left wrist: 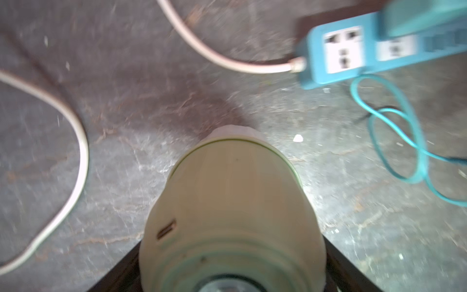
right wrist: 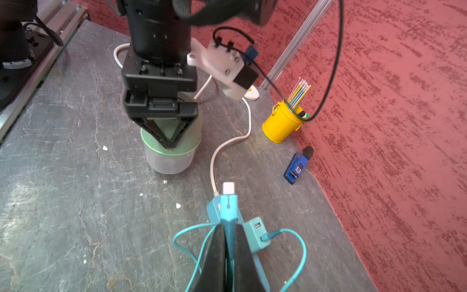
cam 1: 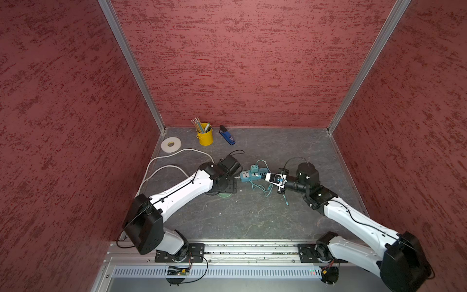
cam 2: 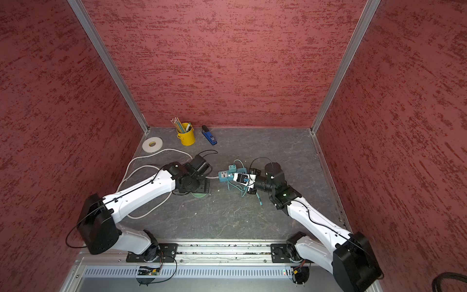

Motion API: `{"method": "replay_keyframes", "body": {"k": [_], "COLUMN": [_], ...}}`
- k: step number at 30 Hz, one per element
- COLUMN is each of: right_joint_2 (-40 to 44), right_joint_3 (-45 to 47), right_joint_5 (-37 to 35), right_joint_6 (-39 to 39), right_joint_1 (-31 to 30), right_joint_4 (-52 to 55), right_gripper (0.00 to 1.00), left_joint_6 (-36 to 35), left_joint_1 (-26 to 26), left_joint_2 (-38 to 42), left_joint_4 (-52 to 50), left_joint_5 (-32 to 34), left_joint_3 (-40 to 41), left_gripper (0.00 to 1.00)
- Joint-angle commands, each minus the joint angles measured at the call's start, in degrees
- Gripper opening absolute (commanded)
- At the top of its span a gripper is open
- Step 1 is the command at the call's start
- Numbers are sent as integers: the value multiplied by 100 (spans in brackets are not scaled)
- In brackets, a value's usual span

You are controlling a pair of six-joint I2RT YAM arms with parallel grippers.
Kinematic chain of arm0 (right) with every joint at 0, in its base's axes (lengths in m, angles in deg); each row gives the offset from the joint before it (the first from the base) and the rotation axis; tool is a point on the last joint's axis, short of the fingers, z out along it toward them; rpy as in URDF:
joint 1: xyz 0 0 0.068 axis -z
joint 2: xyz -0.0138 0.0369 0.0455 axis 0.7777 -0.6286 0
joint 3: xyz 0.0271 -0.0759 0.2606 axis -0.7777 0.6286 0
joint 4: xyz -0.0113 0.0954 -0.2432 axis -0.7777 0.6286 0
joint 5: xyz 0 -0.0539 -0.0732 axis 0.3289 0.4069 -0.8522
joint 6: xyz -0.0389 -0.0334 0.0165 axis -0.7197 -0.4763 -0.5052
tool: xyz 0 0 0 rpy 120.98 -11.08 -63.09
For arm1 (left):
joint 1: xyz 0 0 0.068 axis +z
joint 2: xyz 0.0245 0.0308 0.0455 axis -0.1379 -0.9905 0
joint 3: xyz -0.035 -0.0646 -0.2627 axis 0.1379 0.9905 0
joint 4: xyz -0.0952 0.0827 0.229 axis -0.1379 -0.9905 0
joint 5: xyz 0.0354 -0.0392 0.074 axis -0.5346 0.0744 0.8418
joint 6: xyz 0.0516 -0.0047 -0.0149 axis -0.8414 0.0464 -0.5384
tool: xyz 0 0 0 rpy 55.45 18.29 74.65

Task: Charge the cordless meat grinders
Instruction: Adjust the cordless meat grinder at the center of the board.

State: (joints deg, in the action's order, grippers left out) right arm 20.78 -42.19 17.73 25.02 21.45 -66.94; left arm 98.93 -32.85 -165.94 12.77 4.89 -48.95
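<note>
A: Where is the meat grinder [right wrist: 169, 160]?

B: There is one, standing upright on the tabletop [right wrist: 63, 177]. It is a smooth, pale mint-green dome over a cloudy clear cup. The left wrist view shows a small dark slot in the dome's side.

A: And the left pincer [right wrist: 169, 138]?

B: It reaches down from above, spread wide. One black triangular finger presses on each side of the dome, so it grasps the grinder.

A: The right pincer [right wrist: 228, 252]?

B: It is clenched on one teal plug [right wrist: 228, 207]. The plug's pale square tip pokes out toward the grinder, apart from it.

A: What lies around them?

B: Nearest is one teal-blue power strip [left wrist: 313, 75], a long plastic bar. I count two white socket faces on it in the left wrist view. One teal cube charger [right wrist: 255, 232] sits on the strip. One thin teal cable [left wrist: 421, 141] leaves the cube and lies in loose loops. One thick white cord [right wrist: 249, 118] exits the strip's end and curves away past the left arm.

A: Farther out?

B: Three things lie by the rough, blotchy red wall [cam 1: 240, 63]. One is a glossy yellow bucket-shaped cup [right wrist: 280, 124] of pencils, bunched too tight to count. One is a blue stapler [right wrist: 297, 166] with a black end. In a top view there is also one flat white tape roll [cam 1: 171, 144]. The tabletop looks like dull grey stone with pale veins, and a few white crumbs are scattered on it.
</note>
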Motion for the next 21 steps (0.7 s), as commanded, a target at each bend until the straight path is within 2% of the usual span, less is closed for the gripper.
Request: {"method": "replay_keyframes", "body": {"k": [1, 3, 9, 12, 16, 21], "right_joint_2": [245, 346, 557, 593, 566, 514], "right_joint_3": [115, 126, 101, 88, 71, 74], "right_joint_5": [-121, -176, -311, -335, -253, -170], "right_joint_6": [244, 286, 295, 303, 372, 444], "right_joint_1": [-37, -37, -34, -36, -35, -31], "right_joint_4": [260, 377, 637, 683, 643, 596], "right_gripper": [0, 0, 0, 0, 0, 0], "left_joint_6": [-1807, -2533, -4793, -5631, -6658, -7717], "left_joint_1": [46, 107, 171, 166, 124, 144], "left_joint_2": [416, 480, 412, 393, 332, 115], "left_joint_4": [578, 433, -418, -783, -1086, -999], "left_joint_5": [-182, -310, -1298, -1582, -1631, -1311], "left_joint_3": [33, -49, -185, -168, -169, -120], "left_gripper": [0, 0, 0, 0, 0, 0]}}
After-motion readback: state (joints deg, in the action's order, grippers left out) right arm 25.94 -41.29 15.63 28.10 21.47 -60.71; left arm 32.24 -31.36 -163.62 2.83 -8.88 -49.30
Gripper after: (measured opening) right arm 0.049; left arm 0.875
